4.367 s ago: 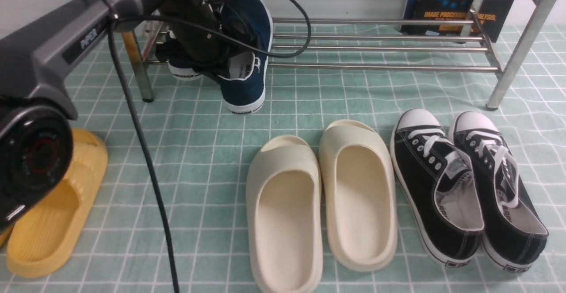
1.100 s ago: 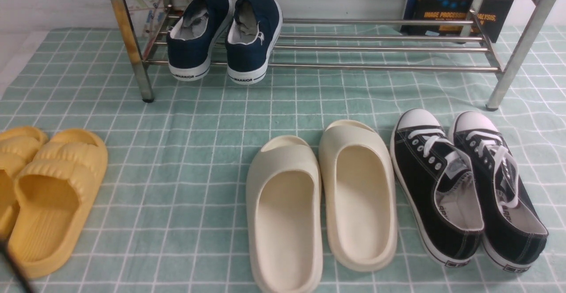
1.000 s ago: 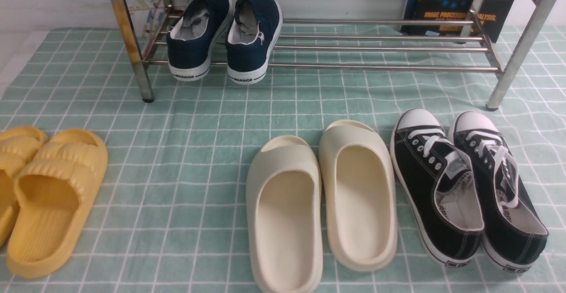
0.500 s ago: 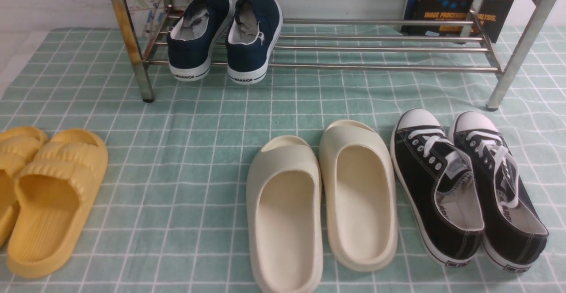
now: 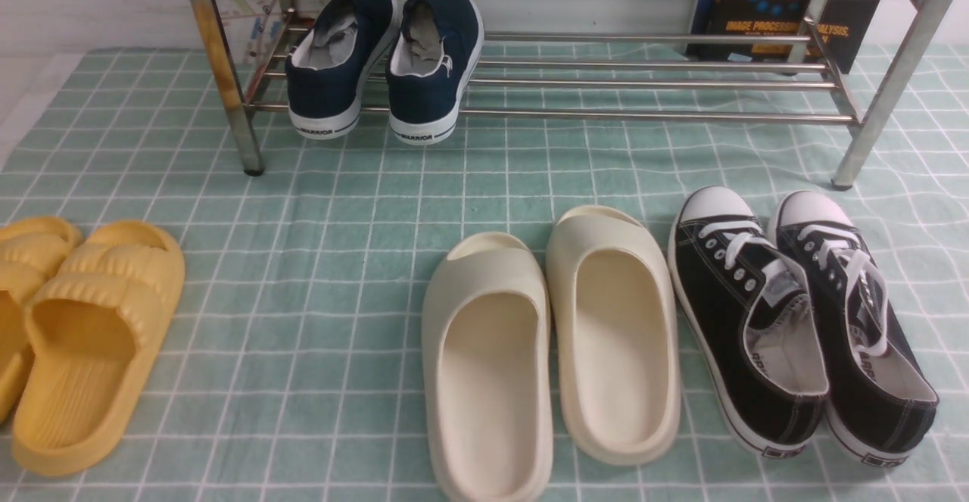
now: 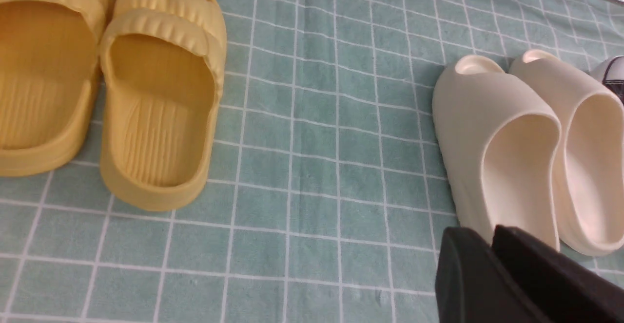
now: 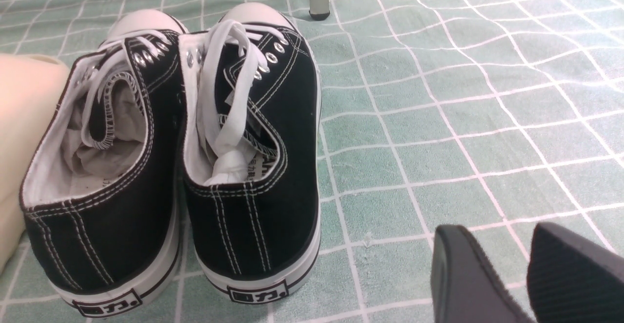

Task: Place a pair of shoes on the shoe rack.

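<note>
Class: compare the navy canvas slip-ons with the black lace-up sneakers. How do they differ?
The navy canvas slip-ons sit on the steel-tube shoe rack and have no laces. The black lace-up sneakers lie on the green checked cloth with white laces and toe caps. Both pairs have white soles.

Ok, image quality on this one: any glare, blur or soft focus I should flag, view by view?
Front view: sharp and evenly lit, bright glints on the shoe rack tubes, soft shadows under the cream slides. Left wrist view: floor crisp, the left gripper a dark, soft-edged mass at the frame edge. Right wrist view: black sneakers sharp, the right gripper slightly blurred.
</note>
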### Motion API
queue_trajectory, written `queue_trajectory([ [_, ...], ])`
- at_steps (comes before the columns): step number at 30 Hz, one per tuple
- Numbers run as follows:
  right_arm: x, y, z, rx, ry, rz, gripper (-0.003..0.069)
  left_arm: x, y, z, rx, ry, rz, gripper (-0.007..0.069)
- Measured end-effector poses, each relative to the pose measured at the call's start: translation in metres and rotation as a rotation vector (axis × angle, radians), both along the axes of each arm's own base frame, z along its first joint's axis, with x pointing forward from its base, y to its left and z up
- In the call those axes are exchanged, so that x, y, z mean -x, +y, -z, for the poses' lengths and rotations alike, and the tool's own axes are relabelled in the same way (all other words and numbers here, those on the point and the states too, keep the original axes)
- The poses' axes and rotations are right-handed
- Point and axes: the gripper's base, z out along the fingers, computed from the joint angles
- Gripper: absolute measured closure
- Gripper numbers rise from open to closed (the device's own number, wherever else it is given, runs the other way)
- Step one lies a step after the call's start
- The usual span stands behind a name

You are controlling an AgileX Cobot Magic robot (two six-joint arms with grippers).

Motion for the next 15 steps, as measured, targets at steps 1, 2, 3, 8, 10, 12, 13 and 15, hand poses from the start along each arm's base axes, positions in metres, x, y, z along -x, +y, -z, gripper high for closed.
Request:
queue_trajectory([
  [1,0.0,0.0,0.0,0.0,0.0,0.0,0.042,0.0,0.0,0.0,-0.002,0.0,-0.001,0.0534],
  [2,0.0,0.0,0.0,0.0,0.0,0.0,0.042,0.0,0.001,0.001,-0.011,0.003,-0.007,0.0534],
  [3,0.0,0.0,0.0,0.0,0.0,0.0,0.042,0.0,0.001,0.001,-0.012,0.003,-0.008,0.0534],
  [8,0.0,0.0,0.0,0.0,0.0,0.0,0.042,-0.001,0.003,0.0,-0.034,-0.004,-0.018,0.0544],
  [10,0.0,0.0,0.0,0.0,0.0,0.0,0.042,-0.002,0.003,0.002,-0.036,-0.008,-0.016,0.0565],
  [12,0.0,0.0,0.0,0.0,0.0,0.0,0.042,-0.005,0.002,0.011,-0.047,-0.04,-0.005,0.0627],
  [13,0.0,0.0,0.0,0.0,0.0,0.0,0.042,-0.005,0.002,0.012,-0.048,-0.044,-0.003,0.0633],
  [15,0.0,0.0,0.0,0.0,0.0,0.0,0.042,-0.008,0.001,0.031,-0.063,-0.121,0.019,0.0638],
])
